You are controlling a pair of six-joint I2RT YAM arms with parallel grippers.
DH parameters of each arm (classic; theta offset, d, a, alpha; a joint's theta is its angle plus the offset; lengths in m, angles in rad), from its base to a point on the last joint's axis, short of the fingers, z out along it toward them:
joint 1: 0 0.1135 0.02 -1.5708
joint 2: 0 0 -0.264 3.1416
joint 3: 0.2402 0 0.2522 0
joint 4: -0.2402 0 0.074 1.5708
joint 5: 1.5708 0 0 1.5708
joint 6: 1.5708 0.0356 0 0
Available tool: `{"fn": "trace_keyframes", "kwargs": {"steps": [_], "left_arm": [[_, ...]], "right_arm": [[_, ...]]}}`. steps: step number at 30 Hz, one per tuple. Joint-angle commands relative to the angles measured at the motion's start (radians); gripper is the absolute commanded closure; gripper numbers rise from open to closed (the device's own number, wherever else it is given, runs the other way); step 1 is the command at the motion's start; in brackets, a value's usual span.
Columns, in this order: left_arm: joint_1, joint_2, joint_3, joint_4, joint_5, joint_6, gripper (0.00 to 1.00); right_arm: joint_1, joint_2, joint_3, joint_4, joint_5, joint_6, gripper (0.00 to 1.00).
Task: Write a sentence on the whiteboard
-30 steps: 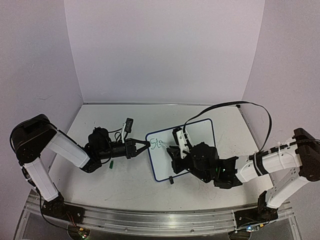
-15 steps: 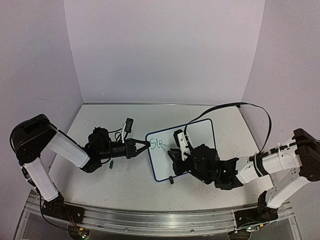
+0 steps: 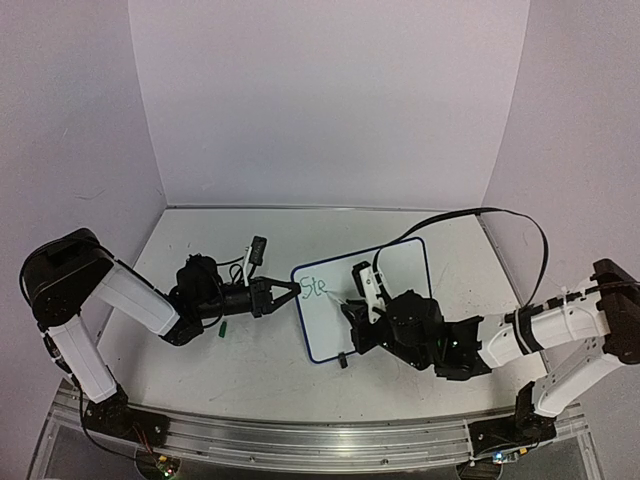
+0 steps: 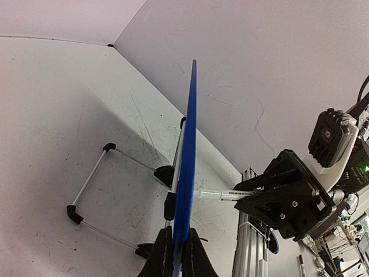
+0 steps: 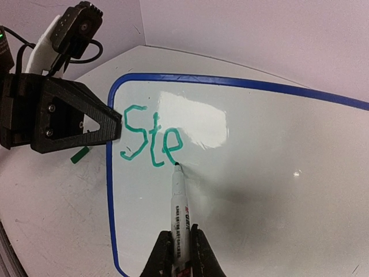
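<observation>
The whiteboard (image 3: 405,262) sits mid-table (image 3: 260,360), its left edge pinched by the left end effector (image 3: 292,290); the right end effector (image 5: 180,254) clamps a marker (image 5: 179,202), tip touching the sentence (image 5: 151,141), legible only as "Ste"; from above, the right arm hides the board's lower middle.

**Three views set around the whiteboard (image 3: 398,262)**

The top external view is taken from high above and back from the board's near edge, faced down and forward, far enough that the whole board, the left arm (image 3: 130,295) and the right arm (image 3: 545,330) are taken in. The left wrist view is set low against the board's left edge, which is seen end-on, the right gripper (image 4: 253,197) beyond it. The right wrist view is held close over the board's face, aimed along the marker (image 5: 179,208). The green lettering (image 5: 151,141) is shared by the top and right wrist views; the left gripper (image 5: 117,126) is seen in all three.
</observation>
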Motion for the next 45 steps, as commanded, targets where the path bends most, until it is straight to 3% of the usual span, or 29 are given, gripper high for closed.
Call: {"fn": "trace_keyframes", "kwargs": {"steps": [1, 4, 24, 45], "left_arm": [[-0.007, -0.039, -0.004, 0.012, 0.057, -0.033, 1.0], [-0.007, -0.04, -0.004, 0.012, 0.057, -0.033, 1.0], [-0.007, -0.031, 0.0, 0.01, 0.062, -0.033, 1.0], [-0.007, -0.036, -0.005, 0.01, 0.062, -0.029, 1.0]], "right_arm": [[-0.009, -0.075, -0.027, -0.021, 0.032, -0.006, 1.0], [-0.01, -0.119, -0.035, 0.015, -0.012, -0.028, 1.0], [-0.02, -0.028, 0.059, 0.041, 0.025, -0.068, 1.0], [-0.022, -0.009, 0.049, -0.006, 0.034, -0.052, 1.0]]}}
